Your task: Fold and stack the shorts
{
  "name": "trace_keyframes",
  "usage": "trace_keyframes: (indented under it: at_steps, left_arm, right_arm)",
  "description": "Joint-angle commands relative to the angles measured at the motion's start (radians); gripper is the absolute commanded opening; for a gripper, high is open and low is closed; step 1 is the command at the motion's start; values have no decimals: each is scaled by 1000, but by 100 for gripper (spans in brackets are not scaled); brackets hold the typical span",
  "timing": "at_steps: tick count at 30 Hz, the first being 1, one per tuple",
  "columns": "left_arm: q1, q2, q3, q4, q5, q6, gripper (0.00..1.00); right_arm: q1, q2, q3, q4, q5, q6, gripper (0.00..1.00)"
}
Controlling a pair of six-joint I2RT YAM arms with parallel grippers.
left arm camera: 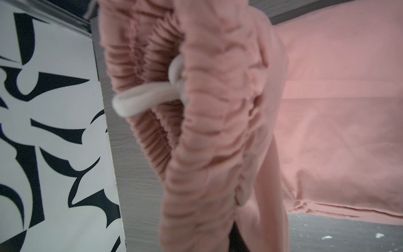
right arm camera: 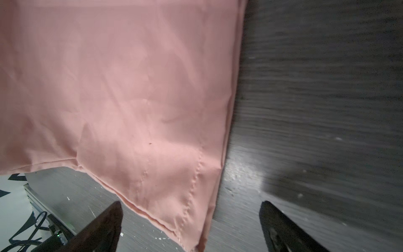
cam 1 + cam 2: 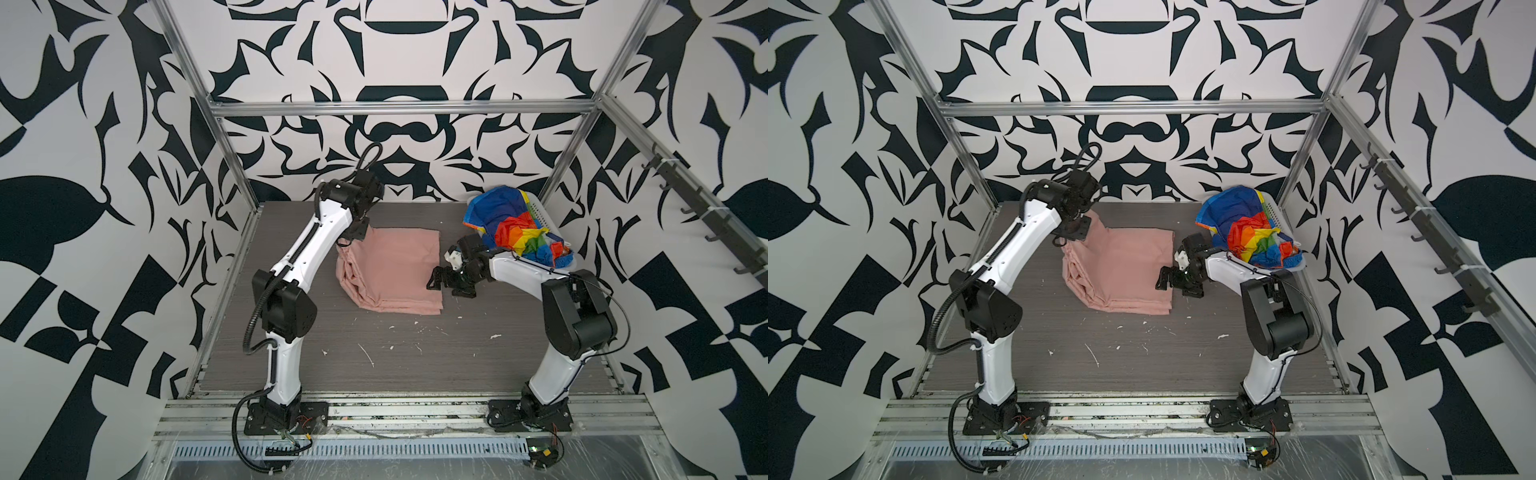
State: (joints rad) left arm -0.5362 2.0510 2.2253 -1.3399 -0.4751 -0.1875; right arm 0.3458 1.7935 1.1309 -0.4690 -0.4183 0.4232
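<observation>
**L gripper pinching the pink waistband, R gripper gaping at the hem corner**

You're working over a dark grey wood-grain tabletop (image 3: 291,365), flecked w/ small white scraps (image 3: 366,354) toward the near edge. Black-and-white patterned walls (image 3: 83,208) are closing it in on three sides. A bare aluminium frame (image 3: 399,109) is running along the back and up the corners.

The plain salmon-pink cloth shorts (image 3: 395,270) (image 3: 1121,270) are lying folded about mid-table, between the two arms in both top views. Most of the cloth is lying flat. The far-left corner, at the gathered elastic waist, is rising off the table.

The left gripper (image 3: 351,241) (image 3: 1069,241) is pinching that raised corner, jaws drawn in narrow on the cloth. In the left wrist view the fingers aren't showing. The ruched pink waistband (image 1: 207,131) is filling the pic, w/ a white drawstring loop (image 1: 148,98) poking out of it.

The right gripper (image 3: 446,282) (image 3: 1177,282) (image 2: 190,207) is sitting at the right edge of the pink shorts, toward the near-right corner. Its jaws are spread wide and gripping nothing. In the right wrist view its dark fingertips (image 2: 109,222) are straddling the stitched hem corner (image 2: 185,207). You can't tell whether they're touching cloth or table.

The shiny rainbow-striped shorts (image 3: 511,232) (image 3: 1254,237) are sitting heaped in a white perforated plastic basket (image 3: 540,212) (image 3: 1273,208). That's at the far-right corner, behind the right arm and apart from the pink pair.
</observation>
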Motion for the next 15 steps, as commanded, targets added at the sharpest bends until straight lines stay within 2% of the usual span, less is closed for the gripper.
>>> trace_keyframes:
  at_steps: [1, 6, 8, 11, 15]
  left_arm:
    - [-70, 96, 92, -124, 25, -47, 2]
    - [-123, 242, 273, -181, 125, -93, 5]
    - [-139, 270, 293, -159, 188, -109, 6]
    - [-146, 281, 252, -83, 281, -135, 9]
    - [-145, 284, 152, 39, 341, -160, 22]
  right_arm:
    - [24, 7, 20, 33, -4, 26, 100]
    - [42, 15, 4, 67, -20, 49, 100]
    - [42, 14, -8, 77, -26, 54, 100]
    - [41, 17, -30, 98, -43, 63, 100]
    - [41, 13, -57, 131, -75, 81, 100]
